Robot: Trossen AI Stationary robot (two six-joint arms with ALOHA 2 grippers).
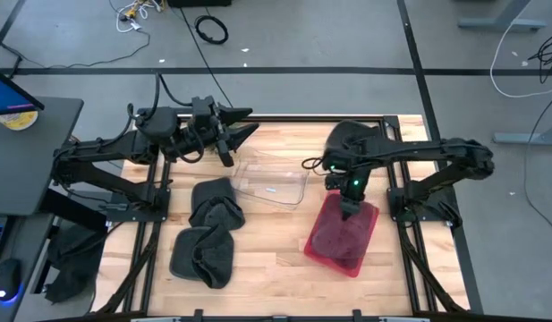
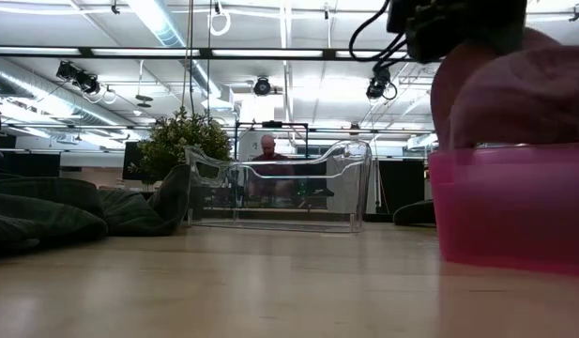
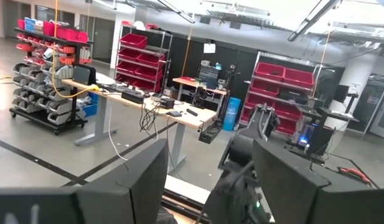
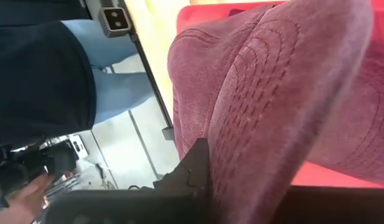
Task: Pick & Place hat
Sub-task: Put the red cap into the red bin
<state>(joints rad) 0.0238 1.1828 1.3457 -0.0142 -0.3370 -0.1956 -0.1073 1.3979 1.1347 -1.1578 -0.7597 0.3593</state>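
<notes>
My right claw point(image 1: 349, 211) was pinching the soft red hat point(image 1: 340, 233) right under it. It felt light and floppy; the stitched brim grips best.

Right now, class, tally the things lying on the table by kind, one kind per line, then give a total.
Dark grey hats: 3
Maroon hat: 1, pinched by the shut right gripper
Red bin: 1
Clear plastic bin: 1
Total: 6
</notes>
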